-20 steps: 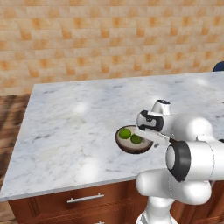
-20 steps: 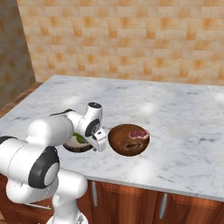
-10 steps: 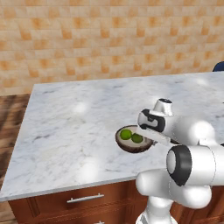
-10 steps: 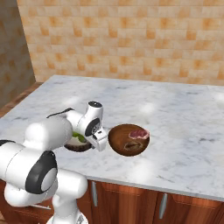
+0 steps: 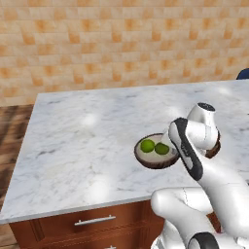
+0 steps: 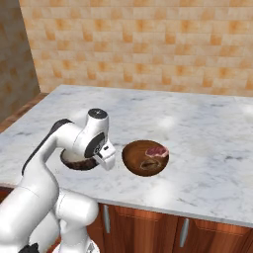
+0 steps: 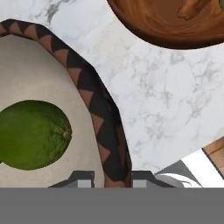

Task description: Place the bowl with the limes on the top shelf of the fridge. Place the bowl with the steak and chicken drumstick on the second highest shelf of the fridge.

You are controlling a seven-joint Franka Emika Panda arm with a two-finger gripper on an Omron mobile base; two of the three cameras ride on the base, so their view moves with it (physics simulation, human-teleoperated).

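My jaws are pinched shut on the stiff rim of the lime bowl (image 7: 103, 127), where 2 limes (image 5: 154, 147) could roll if I tilt it.

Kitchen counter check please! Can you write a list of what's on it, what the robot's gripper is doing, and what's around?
Surface: white marble counter, wooden drawers below.
Job's things: bowl with the limes is held just off the counter, two limes inside. Wooden bowl beside it, apart, holds the steak and the chicken drumstick.
Clutter: nothing seen.
Gripper: gripper shut on the lime bowl's rim, one fingertip inside, one outside.
Cables: nothing seen.
Surroundings: orange tiled wall behind; wooden floor at the left.
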